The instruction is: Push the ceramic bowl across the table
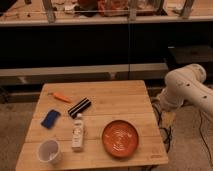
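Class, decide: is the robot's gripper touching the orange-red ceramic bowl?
Apart. The camera view shows the gripper off the right edge of the table, with bare planks plainly separating it from the ceramic bowl.

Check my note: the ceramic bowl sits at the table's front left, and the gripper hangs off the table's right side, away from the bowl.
One thing is wrong. The camera view shows the ceramic bowl at the front right of the table; the white cup holds the front left. The gripper does hang off the table's right side, away from the bowl.
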Robot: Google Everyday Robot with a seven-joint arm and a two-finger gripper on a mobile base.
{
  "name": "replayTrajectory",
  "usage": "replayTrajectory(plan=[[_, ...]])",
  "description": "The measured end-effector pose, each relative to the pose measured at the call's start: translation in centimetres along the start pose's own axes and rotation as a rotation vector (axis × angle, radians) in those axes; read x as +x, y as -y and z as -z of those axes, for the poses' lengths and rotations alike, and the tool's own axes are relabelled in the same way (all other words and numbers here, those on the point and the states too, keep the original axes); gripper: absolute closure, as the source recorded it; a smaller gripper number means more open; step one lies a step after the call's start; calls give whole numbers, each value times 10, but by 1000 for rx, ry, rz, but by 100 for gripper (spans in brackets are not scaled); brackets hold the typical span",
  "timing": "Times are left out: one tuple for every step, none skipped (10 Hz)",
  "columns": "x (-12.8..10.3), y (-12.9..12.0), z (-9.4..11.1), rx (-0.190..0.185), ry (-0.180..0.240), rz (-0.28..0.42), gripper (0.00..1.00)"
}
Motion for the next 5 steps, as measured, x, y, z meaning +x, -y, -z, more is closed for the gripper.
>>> replayTrajectory(plan=[[-7,-8,-4,-3,3,9,20],[-14,-18,-8,-6,7,14,20],[-21,-27,-11,-7,8,18,20],[-22,-31,-11,-7,6,21,20],[-22,-32,-14,-9,6,22,20]])
